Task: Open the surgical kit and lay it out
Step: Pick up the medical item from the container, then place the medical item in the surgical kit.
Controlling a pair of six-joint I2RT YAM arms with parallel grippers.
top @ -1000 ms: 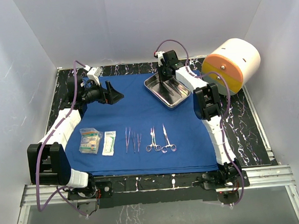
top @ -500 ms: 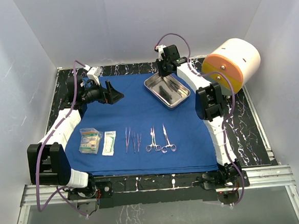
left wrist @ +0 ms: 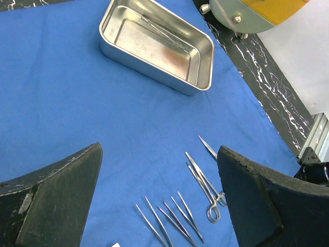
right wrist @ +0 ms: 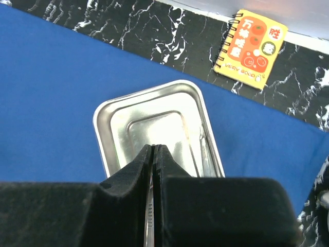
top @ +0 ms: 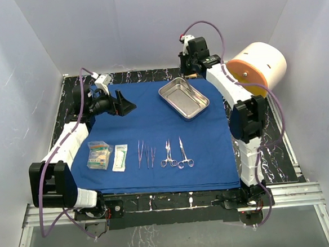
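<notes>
The surgical kit lies spread out on its royal-blue cloth (top: 153, 121). The steel tray (top: 168, 95) stands at the back, with a thin instrument (right wrist: 205, 149) along its inner wall. Near the front lie two clear packets (top: 99, 154), slender forceps (top: 146, 154) and two clamps (top: 176, 155). My right gripper (right wrist: 154, 146) hangs above the tray's far end (right wrist: 97, 123), shut on a thin ridged steel instrument (right wrist: 149, 221). My left gripper (left wrist: 159, 149) hovers open over the cloth's back left, nothing between its fingers, behind the forceps (left wrist: 169, 218) and clamps (left wrist: 205, 182).
A big white-and-orange cylinder (top: 257, 72) lies at the back right, close to the right arm. A small orange notebook (right wrist: 251, 43) sits on the black marble table behind the tray. White walls close in the table on three sides.
My right gripper has risen out of the tray and drawn back and to the right, still shut on the thin steel instrument. The left arm has stayed where it was.
</notes>
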